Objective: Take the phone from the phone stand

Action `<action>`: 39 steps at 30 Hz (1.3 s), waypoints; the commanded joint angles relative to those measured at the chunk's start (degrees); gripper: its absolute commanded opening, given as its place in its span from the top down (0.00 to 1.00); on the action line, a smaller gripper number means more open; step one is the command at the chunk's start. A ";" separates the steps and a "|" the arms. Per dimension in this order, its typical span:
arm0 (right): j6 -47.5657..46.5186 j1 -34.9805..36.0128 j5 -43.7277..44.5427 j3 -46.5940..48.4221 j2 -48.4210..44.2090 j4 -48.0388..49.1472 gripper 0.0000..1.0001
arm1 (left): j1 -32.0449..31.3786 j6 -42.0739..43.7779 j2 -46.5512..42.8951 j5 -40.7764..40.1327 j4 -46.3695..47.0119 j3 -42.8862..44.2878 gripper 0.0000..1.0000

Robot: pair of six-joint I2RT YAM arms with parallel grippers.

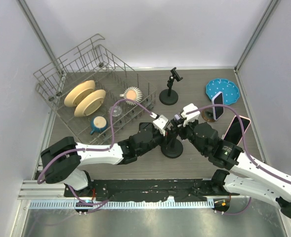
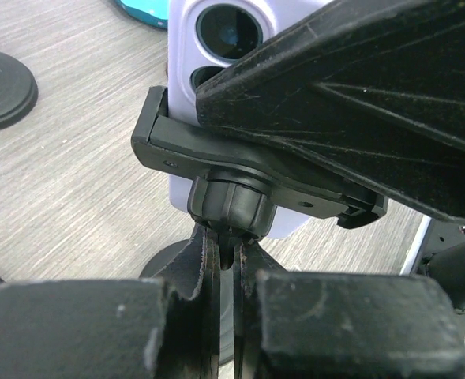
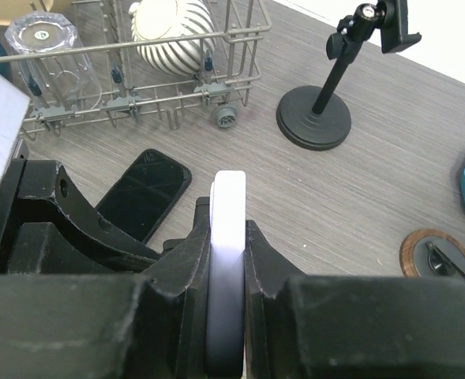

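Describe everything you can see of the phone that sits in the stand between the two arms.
The phone is pale lavender, with a smooth back and two dark camera lenses near its top. It sits raised off the wooden table in the black clamp of the phone stand, which grips it across the back. The right tool is shut on it, one finger on each flat face, with the thin rounded edge showing between them. The screen is hidden.

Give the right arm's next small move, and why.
Probably pull the phone out of the clamp of the phone stand: the right fingers are shut on the phone's edge, the left fingers pinch the stand's stem, and the phone sits in the clamp.
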 commanded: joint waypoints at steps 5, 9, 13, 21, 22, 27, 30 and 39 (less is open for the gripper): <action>8.36 3.44 1.20 3.93 1.75 -15.26 0.99 | 6.58 -7.84 -1.07 -8.91 -4.92 4.54 1.00; 9.15 3.53 1.29 3.93 2.02 -16.77 0.99 | 9.13 -8.71 -0.89 -8.74 -6.43 5.95 1.00; 9.77 3.53 1.38 5.16 2.11 -18.25 0.99 | 11.59 -9.95 -0.81 -7.24 -7.30 6.82 1.00; 11.70 3.53 7.94 6.92 3.08 -21.60 0.99 | 12.74 -10.12 -0.45 -5.40 -6.52 7.18 1.00; 12.83 3.53 9.80 6.92 2.46 -21.68 0.99 | 12.65 -10.30 -0.54 -4.61 -5.91 6.31 1.00; 14.95 3.53 21.31 7.80 1.40 -21.86 0.99 | 10.20 -9.07 -1.68 -2.41 1.21 2.44 1.00; 15.74 3.53 27.03 7.97 2.37 -21.77 0.99 | 7.91 -8.01 -2.30 -2.67 3.76 0.94 1.00; 18.29 3.44 37.67 7.18 3.51 -21.68 0.99 | 3.42 -6.61 -2.48 -4.16 6.05 -0.56 1.00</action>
